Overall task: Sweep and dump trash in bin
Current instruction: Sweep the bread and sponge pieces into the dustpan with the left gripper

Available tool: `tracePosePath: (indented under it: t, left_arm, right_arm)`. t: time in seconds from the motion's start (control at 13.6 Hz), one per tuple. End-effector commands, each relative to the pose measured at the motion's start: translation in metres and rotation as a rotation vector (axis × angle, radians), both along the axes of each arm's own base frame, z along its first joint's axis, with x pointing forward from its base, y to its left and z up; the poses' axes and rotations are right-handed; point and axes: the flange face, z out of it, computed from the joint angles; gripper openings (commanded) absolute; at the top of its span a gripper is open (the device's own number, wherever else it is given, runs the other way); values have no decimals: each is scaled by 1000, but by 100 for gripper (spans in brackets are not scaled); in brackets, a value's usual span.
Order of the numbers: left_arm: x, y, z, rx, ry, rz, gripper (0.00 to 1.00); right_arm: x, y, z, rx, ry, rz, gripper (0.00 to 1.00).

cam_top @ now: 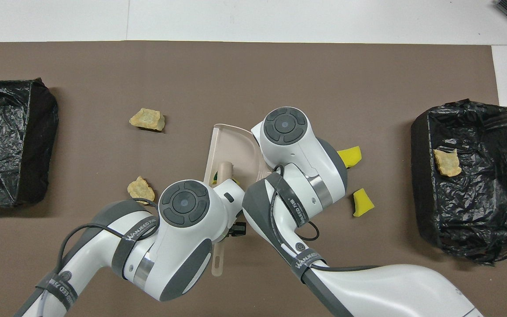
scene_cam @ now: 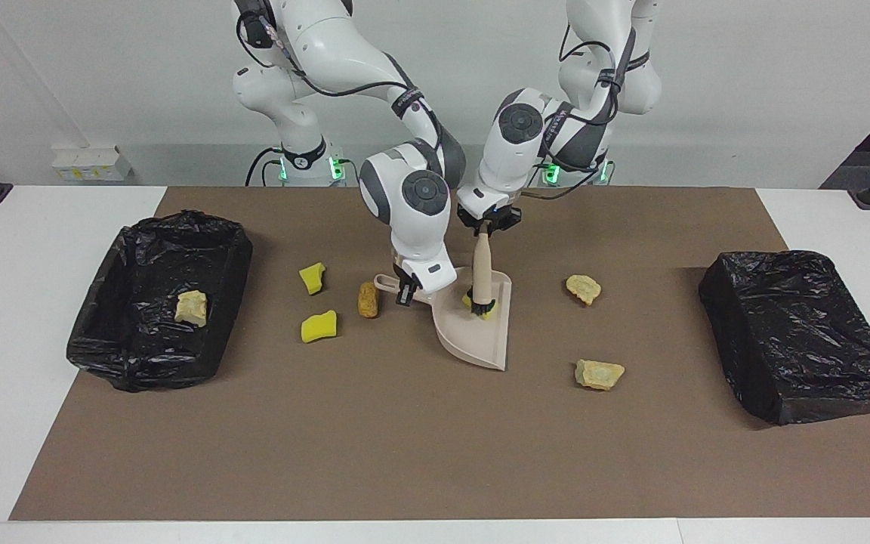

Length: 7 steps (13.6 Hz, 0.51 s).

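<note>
My right gripper (scene_cam: 405,293) is shut on the handle of the beige dustpan (scene_cam: 484,340), which rests on the mat. Over the pan, my left gripper (scene_cam: 487,225) is shut on the handle of the wooden brush (scene_cam: 482,272). The bristles press a yellow sponge chunk (scene_cam: 470,301) inside the pan. More trash lies on the mat: two yellow chunks (scene_cam: 313,277) (scene_cam: 319,326) and a brown nugget (scene_cam: 368,299) toward the right arm's end, two tan lumps (scene_cam: 583,288) (scene_cam: 599,374) toward the left arm's end. The black-lined bin (scene_cam: 235,261) holds one tan lump (scene_cam: 191,307).
A closed black-wrapped box (scene_cam: 801,332) sits at the left arm's end of the brown mat (scene_cam: 405,453). In the overhead view the two arms cover part of the dustpan (cam_top: 225,141), and the brown nugget is hidden.
</note>
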Motion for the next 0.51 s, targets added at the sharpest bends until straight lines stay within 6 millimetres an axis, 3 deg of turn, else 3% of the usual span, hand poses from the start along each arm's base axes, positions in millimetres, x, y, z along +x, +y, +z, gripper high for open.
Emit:
tracePosePath:
  t: [0.0,0.22,0.44]
  left_arm:
    - [-27,3,12,36,46,45,0]
    - [-79,-6,9,80,76,-11,0]
    - [-116,-8,8,102,89,-72,0]
  right_arm:
    - [-7,-4,4,11,-12,-13,0]
    - [-7,-4,4,11,-12,-14,0]
    - [-7,-4,3,9,-12,-24,0]
